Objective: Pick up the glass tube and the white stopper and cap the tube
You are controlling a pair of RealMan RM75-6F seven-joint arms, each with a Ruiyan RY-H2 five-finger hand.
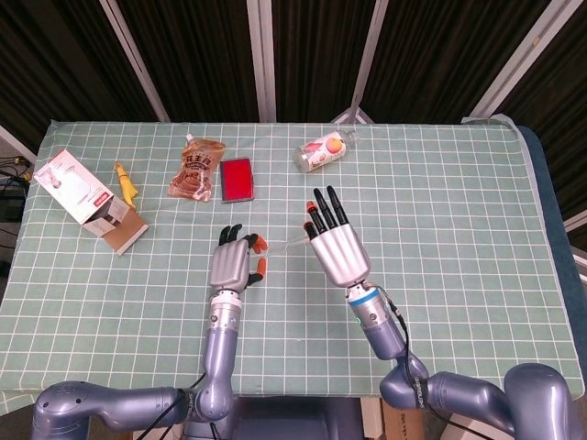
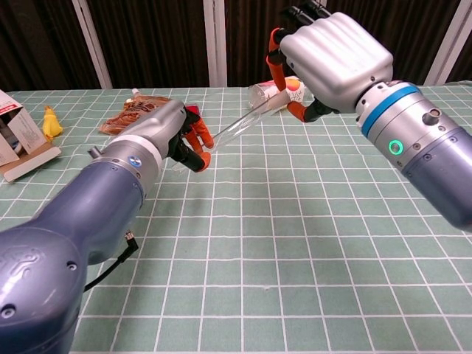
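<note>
My right hand (image 1: 336,247) is raised above the table middle and pinches one end of the thin glass tube (image 2: 243,122) between thumb and finger, the other fingers spread. The tube (image 1: 292,244) slants down to the left toward my left hand (image 1: 235,263). In the chest view the left hand (image 2: 166,131) pinches the tube between its orange fingertips, the tube's lower end sticking out past them. No white stopper shows inside that grip.
At the back of the checked cloth lie a clear bottle with a fruit label (image 1: 323,150), a red flat case (image 1: 237,179) and a brown snack pouch (image 1: 196,169). An open cardboard box (image 1: 87,200) and a yellow item (image 1: 126,181) sit at the left.
</note>
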